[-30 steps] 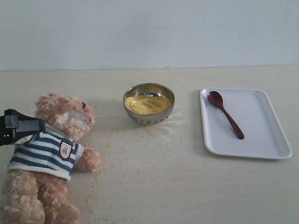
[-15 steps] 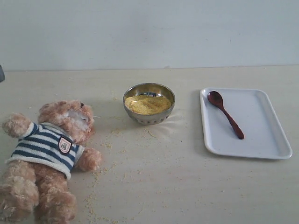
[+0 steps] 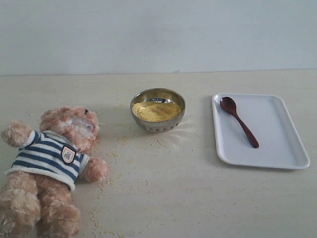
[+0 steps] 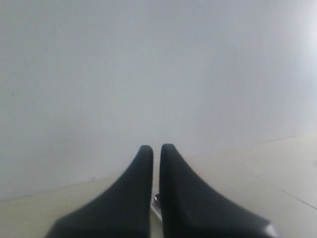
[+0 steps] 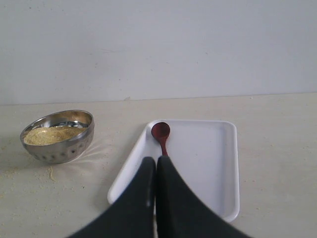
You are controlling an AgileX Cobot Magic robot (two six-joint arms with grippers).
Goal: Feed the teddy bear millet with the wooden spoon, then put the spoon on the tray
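Observation:
The teddy bear point(image 3: 52, 166) lies on its back at the left of the table, in its striped shirt. The millet point(image 3: 157, 111) fills a steel bowl point(image 3: 158, 127) at the centre. On the white tray point(image 3: 277, 136) at the right rests the wooden spoon point(image 3: 238, 122), touched by nothing. Neither gripper appears in the exterior view. My right gripper point(image 5: 156, 159) is shut and empty, held level, back from the tray point(image 5: 208, 163), with the spoon point(image 5: 161, 132) well ahead of its tips and the handle partly hidden. My left gripper point(image 4: 155, 148) is shut and empty, facing the wall.
Loose millet grains point(image 3: 106, 186) are scattered on the table between the bear and the bowl. In the right wrist view the bowl point(image 5: 59, 151) stands beside the tray. A pale wall point(image 3: 158, 34) runs along the table's far edge.
The left gripper that was on the bear's shoulder one second ago has let go and left the exterior view. The bear's arm sprang free and the bear settled slightly.

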